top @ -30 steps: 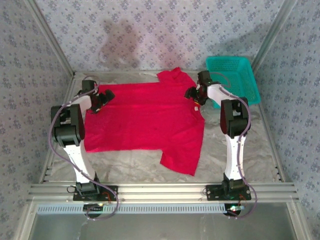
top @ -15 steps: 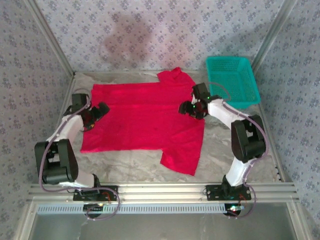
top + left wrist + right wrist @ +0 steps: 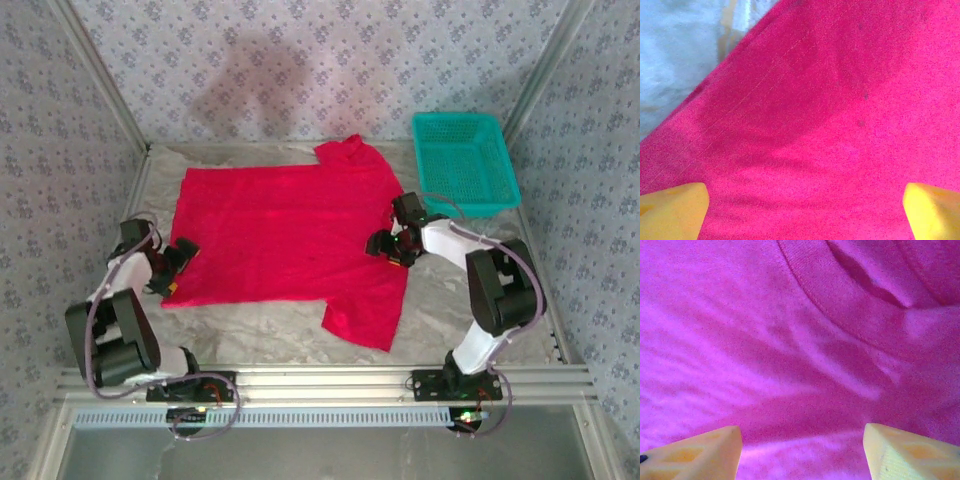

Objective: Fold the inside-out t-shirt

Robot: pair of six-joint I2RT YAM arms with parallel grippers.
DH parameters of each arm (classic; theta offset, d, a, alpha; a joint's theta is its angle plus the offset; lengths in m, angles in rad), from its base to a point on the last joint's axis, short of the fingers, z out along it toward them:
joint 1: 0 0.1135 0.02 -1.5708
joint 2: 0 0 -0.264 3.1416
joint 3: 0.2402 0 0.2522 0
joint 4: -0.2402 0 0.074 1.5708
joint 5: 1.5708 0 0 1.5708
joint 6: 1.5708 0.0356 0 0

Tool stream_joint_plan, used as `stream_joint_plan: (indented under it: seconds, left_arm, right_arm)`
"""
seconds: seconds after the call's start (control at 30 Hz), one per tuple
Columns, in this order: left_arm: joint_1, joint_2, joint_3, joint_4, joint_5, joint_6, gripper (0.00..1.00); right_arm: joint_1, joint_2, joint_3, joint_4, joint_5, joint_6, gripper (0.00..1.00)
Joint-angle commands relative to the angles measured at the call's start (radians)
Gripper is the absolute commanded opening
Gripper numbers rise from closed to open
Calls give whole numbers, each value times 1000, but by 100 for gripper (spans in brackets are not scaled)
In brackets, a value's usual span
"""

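Hovering left gripper [image 3: 172, 262]: near-left, over the shirt's left edge; yellow fingers [image 3: 675, 210] wide apart, just cloth below them, nothing clamped.
Right gripper [image 3: 385, 243]: on the shirt's right side by the neck; jaws apart, gripping nothing; wedge-shaped yellow fingertips [image 3: 910, 452].
Inside-out t-shirt [image 3: 280, 225]: spread flat mid-table between both grippers, hem end left, neck right, one sleeve toward the near edge, the other toward the back.
Risk, thin pinch: catching only the top layer would lift it off the bottom one, so the shirt opens instead of folding.
Risk, uneven lift: one side rising ahead of the other would skew the fold; the near sleeve could drag and bunch.
Risk, snag: fingers pressed too low could grab the table cover with the cloth.
Table [image 3: 270, 320]: pale crinkled sheet, shiny in patches.
Cloth: bright red, soft, fine fuzzy knit; straight stitch line near the left edge; shallow wrinkles.
Collar band [image 3: 840, 305]: curved, ribbed.
Basket [image 3: 456, 118]: teal plastic mesh, rectangular, far right, near the back sleeve.
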Motion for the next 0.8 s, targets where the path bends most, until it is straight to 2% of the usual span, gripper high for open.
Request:
stream_joint_plan:
  seconds: [0.0, 0.1, 0.23, 0.37, 0.67, 0.77]
  left_arm:
    - [7, -115, 65, -215, -153, -14, 99]
    - [15, -173, 47, -279, -168, -33, 95]
    - [46, -202, -13, -313, -143, -48, 78]
    - [63, -199, -61, -285, -107, -67, 62]
    - [64, -74, -169, -101, -124, -103, 60]
    - [66, -12, -171, -56, -129, -84, 50]
  right_arm:
    - [26, -157, -43, -148, 69, -61, 68]
    - [64, -285, -146, -186, 105, -31, 68]
    - [132, -418, -259, -192, 109, 61, 65]
    - [210, -484, -322, -202, 109, 140, 63]
    - [344, -479, -351, -259, 133, 213, 64]
    - [380, -479, -356, -287, 141, 227, 64]
